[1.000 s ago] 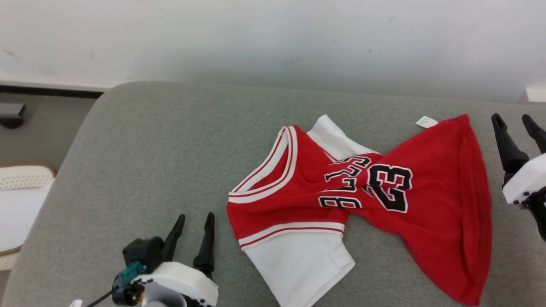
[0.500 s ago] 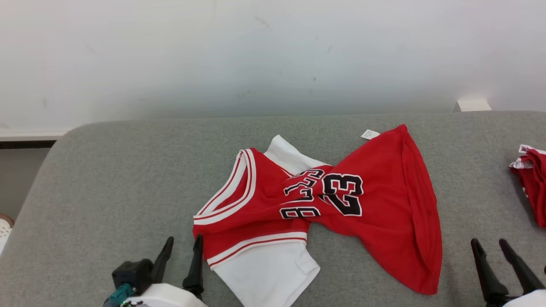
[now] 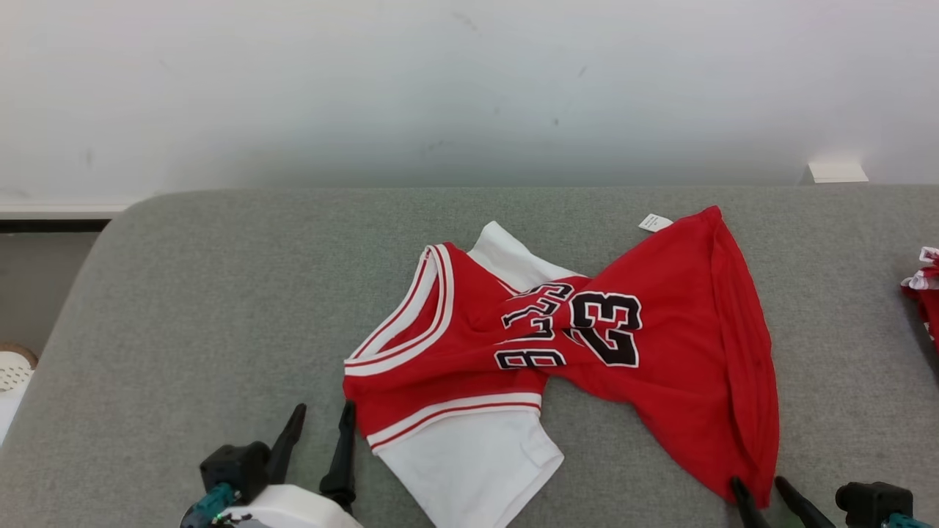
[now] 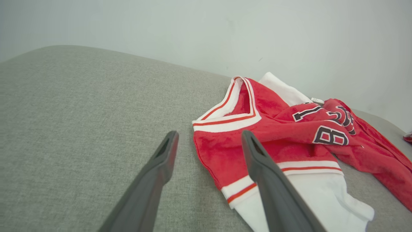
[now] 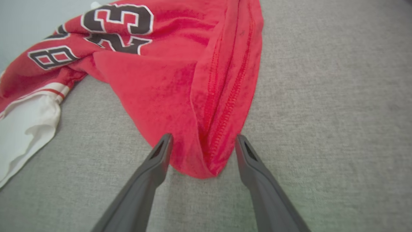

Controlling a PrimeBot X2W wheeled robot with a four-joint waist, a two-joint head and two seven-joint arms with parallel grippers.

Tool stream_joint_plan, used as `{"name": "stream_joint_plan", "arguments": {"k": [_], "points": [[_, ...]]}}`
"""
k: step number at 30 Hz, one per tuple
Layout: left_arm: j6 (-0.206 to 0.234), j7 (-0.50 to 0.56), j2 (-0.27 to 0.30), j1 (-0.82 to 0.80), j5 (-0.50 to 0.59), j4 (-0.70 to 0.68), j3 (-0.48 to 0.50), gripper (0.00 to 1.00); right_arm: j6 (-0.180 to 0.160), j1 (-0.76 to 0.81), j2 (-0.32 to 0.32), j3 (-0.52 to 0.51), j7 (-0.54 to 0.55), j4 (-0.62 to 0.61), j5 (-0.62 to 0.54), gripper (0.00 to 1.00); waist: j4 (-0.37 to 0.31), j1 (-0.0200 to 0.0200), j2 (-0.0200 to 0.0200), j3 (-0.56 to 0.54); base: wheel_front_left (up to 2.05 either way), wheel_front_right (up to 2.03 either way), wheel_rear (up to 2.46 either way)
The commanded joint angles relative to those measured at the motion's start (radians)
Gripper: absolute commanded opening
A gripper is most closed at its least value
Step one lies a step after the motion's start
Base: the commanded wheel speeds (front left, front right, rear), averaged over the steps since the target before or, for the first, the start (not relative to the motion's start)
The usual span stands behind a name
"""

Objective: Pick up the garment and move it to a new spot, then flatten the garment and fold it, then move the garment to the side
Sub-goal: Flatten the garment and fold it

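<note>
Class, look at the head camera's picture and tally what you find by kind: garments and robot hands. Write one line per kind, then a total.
Garments: 2, the red jersey and another red garment at the right edge.
Robot hands: 2, the left hand and the right hand.
Total: 4

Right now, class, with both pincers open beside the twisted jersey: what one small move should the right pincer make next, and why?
Probably ease the right pincer forward and close it on the red hem corner of the jersey. Its open fingers straddle that corner in the right wrist view, and the jersey lies twisted and unlifted on the grey cushion.
</note>
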Motion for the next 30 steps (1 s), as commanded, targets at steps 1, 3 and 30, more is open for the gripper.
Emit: {"name": "stream_joint_plan", "arguments": {"k": [1, 3, 30], "points": [[-0.003, 0.000, 0.004, -0.009, -0.004, 0.005, 0.003, 1.00, 0.000, -0.015, 0.007, -0.013, 0.023, 0.026, -0.018, 1.00, 0.007, 0.0000, 0.0000, 0.006, 0.00, 0.00, 0.00], [-0.004, 0.000, 0.004, -0.013, -0.005, 0.007, 0.001, 1.00, 0.000, -0.024, 0.019, -0.028, 0.049, 0.050, -0.027, 0.00, 0.011, 0.0000, 0.0000, 0.010, 0.00, 0.00, 0.00], [-0.003, 0.001, 0.002, -0.025, 0.007, -0.006, 0.012, 1.00, 0.000, 0.021, -0.053, -0.255, 0.194, -0.140, 0.095, 1.00, -0.018, 0.0000, 0.0000, 0.021, 0.00, 0.00, 0.00]]}}
